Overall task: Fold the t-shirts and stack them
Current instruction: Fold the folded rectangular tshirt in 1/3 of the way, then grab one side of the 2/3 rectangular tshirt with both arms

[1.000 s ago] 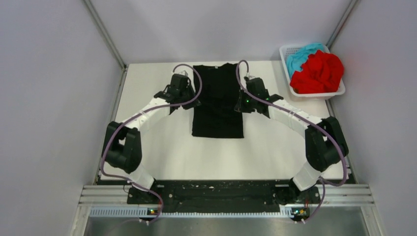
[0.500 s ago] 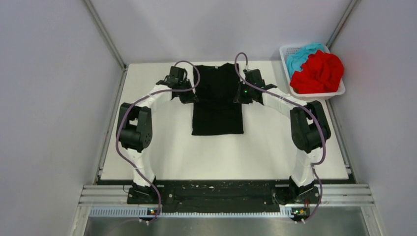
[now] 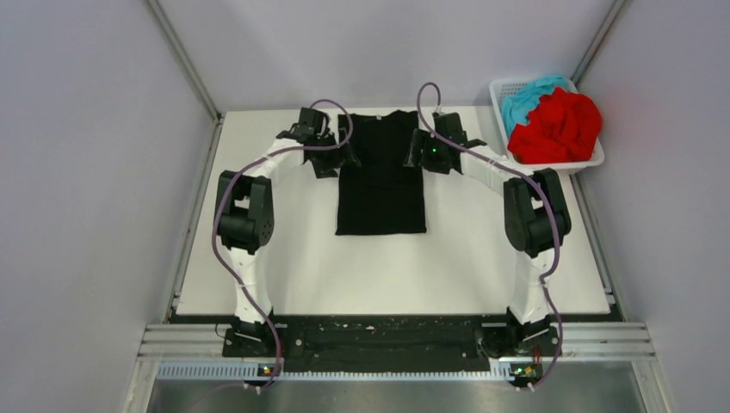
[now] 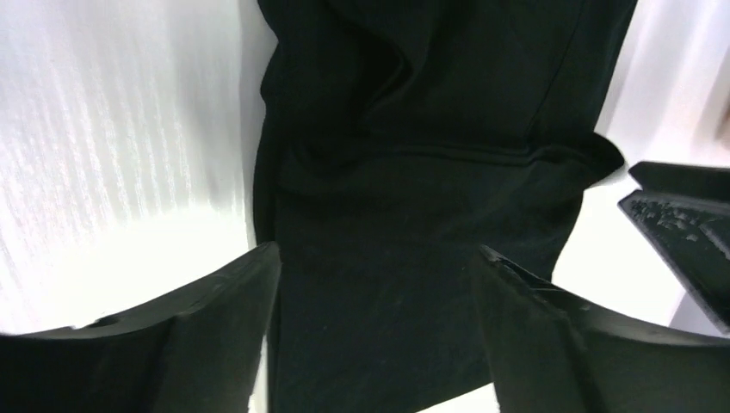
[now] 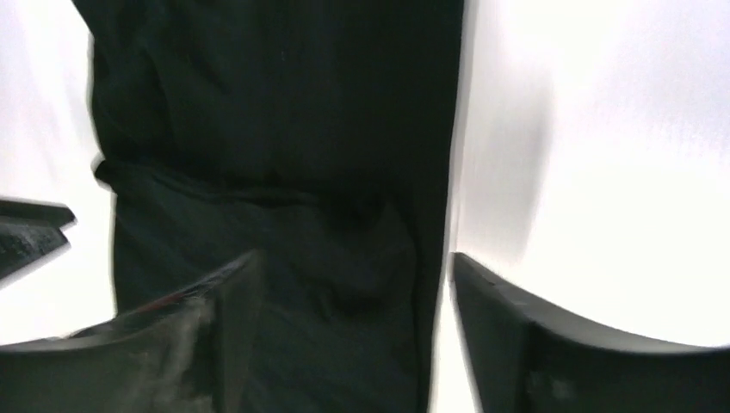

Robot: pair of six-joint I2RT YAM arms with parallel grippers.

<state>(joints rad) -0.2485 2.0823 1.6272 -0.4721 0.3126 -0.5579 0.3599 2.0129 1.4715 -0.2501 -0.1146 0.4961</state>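
A soft, plain black t-shirt [image 3: 381,185] lies flat on the white table [image 3: 482,258] as a long, narrow rectangle, its collar at the far end. The left pincer [image 3: 338,157] hangs over the left edge of the black t-shirt near the collar end. In the left wrist view its two dark fingers [image 4: 215,301] stand well apart, the cloth showing between them, and they grip nothing. The right pincer [image 3: 419,155] hangs over the right edge of the black t-shirt, level with the left one. It stands open in the same way, with creased black cloth showing between its fingers [image 5: 516,318]. To the right of the black t-shirt's collar end, a white plastic mesh basket [image 3: 594,159] holds a crumpled bright red t-shirt [image 3: 559,127] lying partly over a crumpled teal-blue t-shirt [image 3: 522,96].
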